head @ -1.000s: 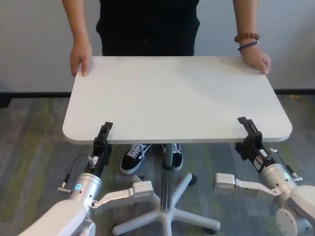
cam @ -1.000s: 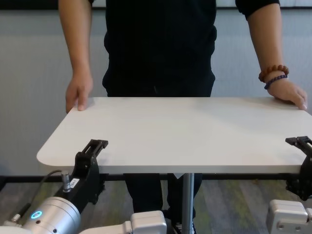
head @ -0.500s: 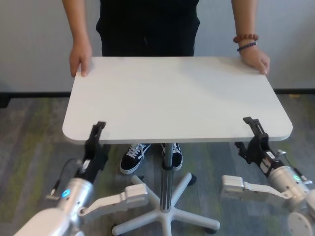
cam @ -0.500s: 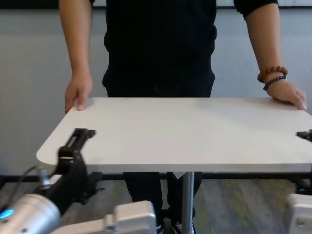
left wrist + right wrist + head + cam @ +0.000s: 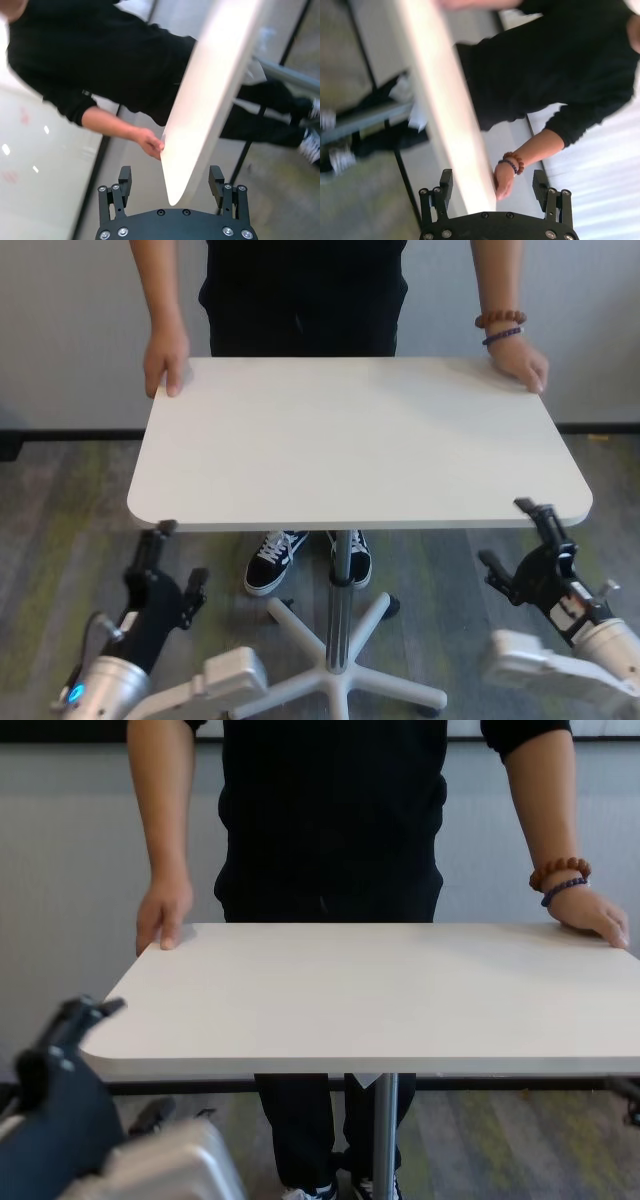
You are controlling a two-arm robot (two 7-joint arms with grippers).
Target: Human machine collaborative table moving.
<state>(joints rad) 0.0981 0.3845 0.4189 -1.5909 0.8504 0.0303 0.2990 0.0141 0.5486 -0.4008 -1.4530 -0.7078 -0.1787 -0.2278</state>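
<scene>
Both grippers, left (image 5: 165, 558) and right (image 5: 533, 543), now withdrawn off the table (image 5: 350, 440) edge.

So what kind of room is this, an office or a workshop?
Probably an office or lab room, though that is a guess. The floor is grey-green carpet, the wall is plain pale with a dark skirting, and the table is a white office type on a star-shaped base.
</scene>
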